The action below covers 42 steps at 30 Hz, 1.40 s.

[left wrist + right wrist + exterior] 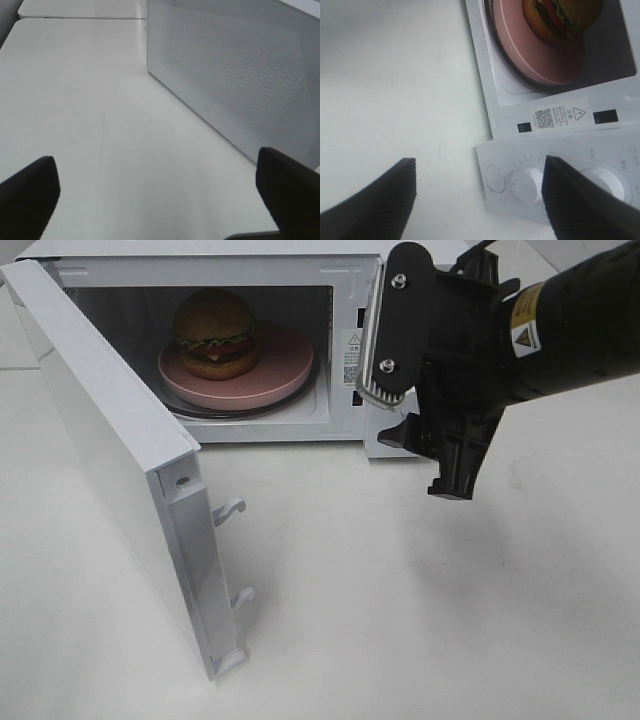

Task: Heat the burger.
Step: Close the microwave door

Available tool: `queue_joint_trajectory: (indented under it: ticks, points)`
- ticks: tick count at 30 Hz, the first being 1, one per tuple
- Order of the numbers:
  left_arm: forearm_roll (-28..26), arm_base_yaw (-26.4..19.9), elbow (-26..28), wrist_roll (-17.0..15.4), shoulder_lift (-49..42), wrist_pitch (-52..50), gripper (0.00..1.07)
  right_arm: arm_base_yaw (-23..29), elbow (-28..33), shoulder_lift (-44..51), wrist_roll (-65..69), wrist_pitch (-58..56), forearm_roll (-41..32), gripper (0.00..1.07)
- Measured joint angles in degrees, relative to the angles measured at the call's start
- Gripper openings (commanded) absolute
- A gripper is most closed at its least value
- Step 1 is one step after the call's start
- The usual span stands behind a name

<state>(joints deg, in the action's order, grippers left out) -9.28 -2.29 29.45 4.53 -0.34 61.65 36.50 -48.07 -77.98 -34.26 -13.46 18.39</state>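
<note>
The right pincer (477, 166), jaws apart and empty, hangs above the microwave (346, 302) dials (527, 182), the burger (215, 332) already inside; the left pincer (155, 176) gapes wide by the open door (235, 75), likely to shut it.

A plain white desk (420, 640) fills much of the overhead view. Its top is matte and smooth, with no cloth or pattern. The light is even and diffuse, with no hard glare. A soft grey shadow (400, 570) with blurred edges lies across the middle of the desk. In the left wrist view the desk ends in a rounded corner, and a second desk (80, 9), also white, sits just beyond a narrow dark gap. A faint thin scratch (104, 135) runs along the nearer top. A dim grey strip (4, 25) shows past the desk's edge; whether it is floor or wall cannot be told.
</note>
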Motion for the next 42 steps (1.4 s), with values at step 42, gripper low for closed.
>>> queue_joint_trajectory:
  ticks: [42]
  points:
    - [0.00,0.00,0.00,0.00,0.00,0.00,1.00,0.00,7.10,42.11,48.36,-46.41,-9.40,0.69]
